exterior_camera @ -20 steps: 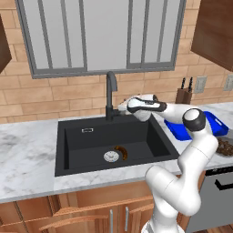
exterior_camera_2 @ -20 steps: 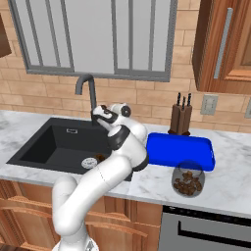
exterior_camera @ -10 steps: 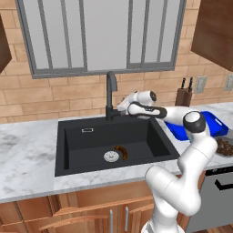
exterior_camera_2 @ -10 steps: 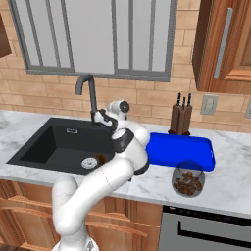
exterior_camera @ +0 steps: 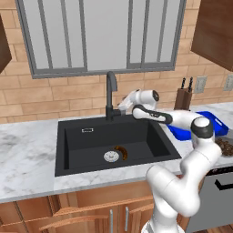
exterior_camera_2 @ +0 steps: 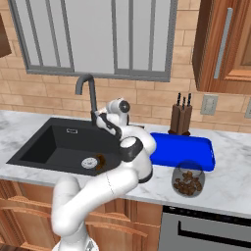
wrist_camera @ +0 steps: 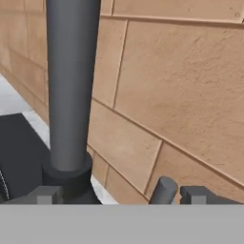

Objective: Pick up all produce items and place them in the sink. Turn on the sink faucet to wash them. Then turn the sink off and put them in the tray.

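Left base view: the gripper sits at the faucet base, its jaws hard to make out. The banana lies in the sink beside the drain.

Right base view: the blue tray rests on the worktop, right beside the sink.

Hand view: jaws spread wide, holding nothing, the faucet's column and thin lever between the tips (lever probably untouched).

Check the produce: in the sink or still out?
In. The dark curved produce piece lies on the floor of the black sink, right beside the round silver drain; the right base view shows it there too.
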Controlling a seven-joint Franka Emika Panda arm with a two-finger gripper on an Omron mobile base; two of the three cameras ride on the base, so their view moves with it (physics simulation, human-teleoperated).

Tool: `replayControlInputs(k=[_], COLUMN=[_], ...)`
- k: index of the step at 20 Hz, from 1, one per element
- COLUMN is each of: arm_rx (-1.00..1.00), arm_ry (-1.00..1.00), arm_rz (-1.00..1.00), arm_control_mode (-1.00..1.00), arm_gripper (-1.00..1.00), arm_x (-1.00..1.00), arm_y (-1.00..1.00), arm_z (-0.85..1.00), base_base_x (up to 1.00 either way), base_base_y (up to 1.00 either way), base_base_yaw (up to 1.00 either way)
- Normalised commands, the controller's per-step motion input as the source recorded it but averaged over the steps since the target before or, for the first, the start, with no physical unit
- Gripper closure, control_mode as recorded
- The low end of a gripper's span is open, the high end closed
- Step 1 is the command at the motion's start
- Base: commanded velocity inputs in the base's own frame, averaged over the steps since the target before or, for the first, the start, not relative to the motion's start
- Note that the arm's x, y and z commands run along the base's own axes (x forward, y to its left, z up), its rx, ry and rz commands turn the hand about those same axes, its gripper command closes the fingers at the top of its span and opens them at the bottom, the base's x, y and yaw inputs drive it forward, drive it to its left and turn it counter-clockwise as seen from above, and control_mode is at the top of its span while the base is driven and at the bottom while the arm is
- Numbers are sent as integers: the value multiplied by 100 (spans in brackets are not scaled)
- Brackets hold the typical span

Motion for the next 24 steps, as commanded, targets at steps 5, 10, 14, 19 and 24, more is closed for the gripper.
replayControlInputs(k=[5, 10, 14, 19, 24], arm_rx=[0, 0, 0, 0, 0], arm_ry=[-1, 0, 0, 0, 2], arm_rz=[1, 0, 0, 0, -2], arm_control_mode=[-100, -100, -100, -100, -100], arm_gripper=[-100, -100, -100, -100, -100], arm_x=[-21, -26, -46, -66, -78], arm_y=[-38, -44, -33, -17, -1], arm_z=[22, 30, 39, 46, 34], base_base_x=[0, 0, 0, 0, 0], base_base_y=[0, 0, 0, 0, 0], base_base_yaw=[0, 0, 0, 0, 0])
